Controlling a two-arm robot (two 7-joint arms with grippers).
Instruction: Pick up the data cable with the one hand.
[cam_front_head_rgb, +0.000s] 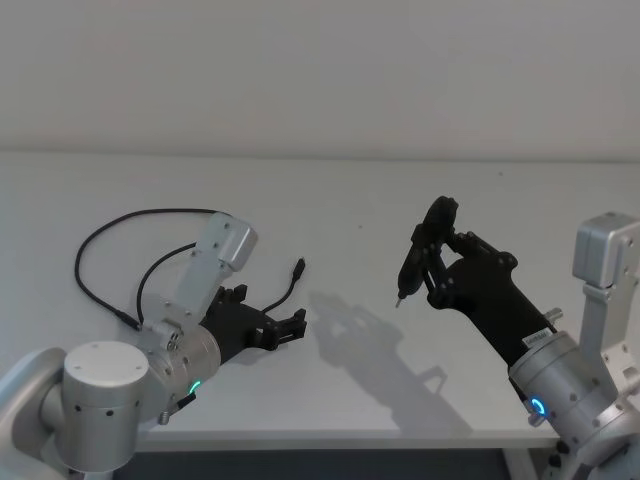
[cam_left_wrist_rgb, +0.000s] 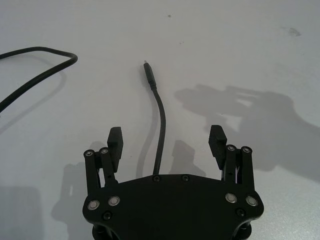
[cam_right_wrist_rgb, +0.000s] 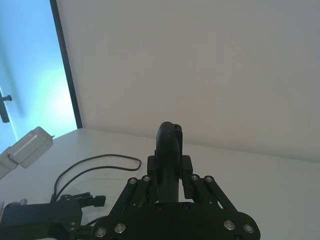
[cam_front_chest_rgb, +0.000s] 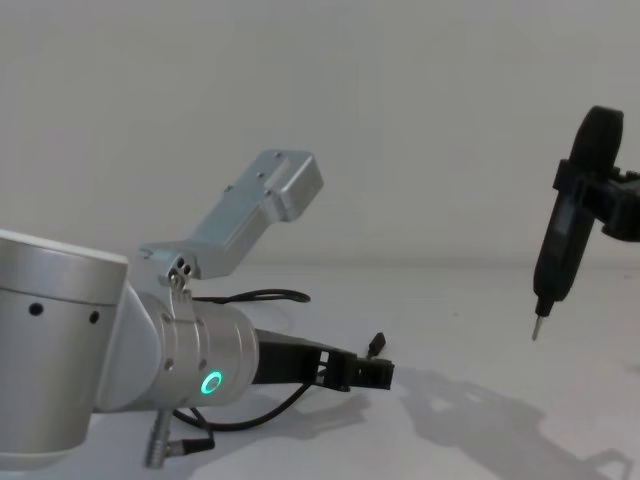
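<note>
The data cable (cam_front_head_rgb: 96, 239) lies in loops on the white table at the left, with one small plug (cam_front_head_rgb: 299, 266) pointing away from me. My left gripper (cam_front_head_rgb: 272, 308) hovers low over that end and is open. In the left wrist view the data cable (cam_left_wrist_rgb: 161, 122) runs straight between the two fingers (cam_left_wrist_rgb: 115, 141) of the left gripper (cam_left_wrist_rgb: 166, 142), without touching either. From the chest, the plug (cam_front_chest_rgb: 378, 345) shows just beyond the left gripper (cam_front_chest_rgb: 360, 372). My right gripper (cam_front_head_rgb: 440, 250) is raised at the right, shut on a slim black tool (cam_front_head_rgb: 412, 262).
The black tool (cam_front_chest_rgb: 560, 240) hangs tip down well above the table (cam_front_head_rgb: 360, 200), apart from the cable. Another stretch of cable (cam_left_wrist_rgb: 47, 70) curves off to the side of the left gripper. A pale wall stands behind the table.
</note>
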